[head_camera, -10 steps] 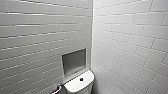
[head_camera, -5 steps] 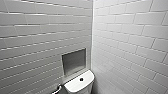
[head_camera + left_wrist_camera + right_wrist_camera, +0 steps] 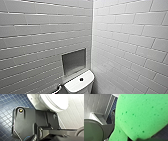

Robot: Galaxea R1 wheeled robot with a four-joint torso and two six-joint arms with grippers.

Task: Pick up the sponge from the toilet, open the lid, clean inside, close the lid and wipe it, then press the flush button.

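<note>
White glossy tiles cover the two walls (image 3: 125, 50) that meet in a corner just right of centre in the head view, and dark blue mosaic floor (image 3: 7, 112) shows in the left wrist view. At the lower edge of the head view, a little left of centre, stands the tank of the toilet (image 3: 75, 86), and above it a grey niche (image 3: 73, 61) is set in the wall. The lid (image 3: 56, 100) shows from the side in the left wrist view and seems to lie down on the bowl. The sponge (image 3: 140, 115), bright green, hangs very close to the right wrist camera with the floor far behind it, so I judge that the right gripper is closed on it. The round flush button (image 3: 81, 79) sits on the tank top. The pick-up seems done; opening the lid, cleaning inside, wiping and flushing seem left, as far as I can judge. The bowl is cut off by the lower edge of the head view, the inside of the toilet is hidden, and whether the left gripper is open or closed I cannot tell.
</note>
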